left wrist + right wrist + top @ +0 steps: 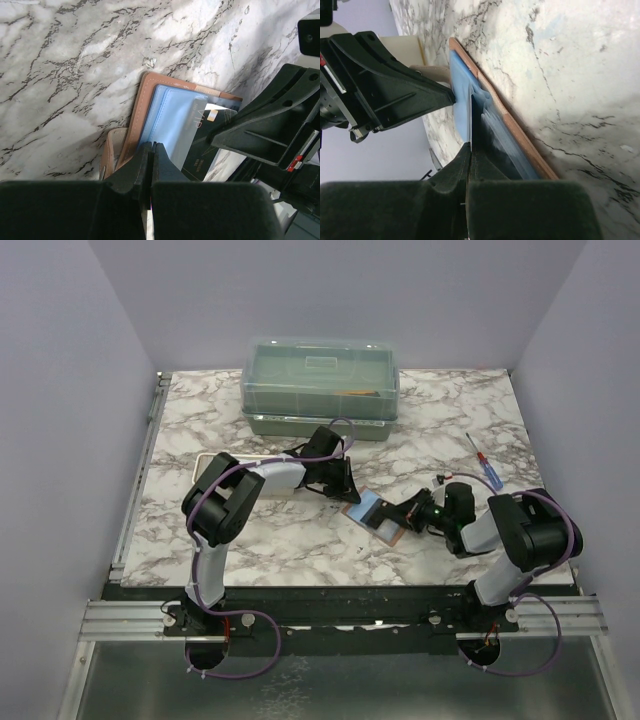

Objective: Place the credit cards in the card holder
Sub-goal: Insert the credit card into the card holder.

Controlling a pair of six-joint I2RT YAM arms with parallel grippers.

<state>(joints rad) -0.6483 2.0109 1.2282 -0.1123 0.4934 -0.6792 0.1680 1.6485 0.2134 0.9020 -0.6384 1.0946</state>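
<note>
The card holder (372,511) lies open on the marble table, brown outside and blue inside. It shows in the left wrist view (165,115) and in the right wrist view (462,80). My right gripper (408,514) is shut on a dark credit card (200,150), whose far end sits under a clear pocket of the holder. The card shows edge-on in the right wrist view (471,117). My left gripper (345,492) is shut, its tips (151,147) resting on the holder's blue lining at the end opposite the right gripper. No other cards are in view.
A translucent green lidded box (320,380) stands at the back centre. A long white tray (212,468) lies partly under the left arm. A screwdriver (487,468) lies at the right. The table's front edge is just below both arms.
</note>
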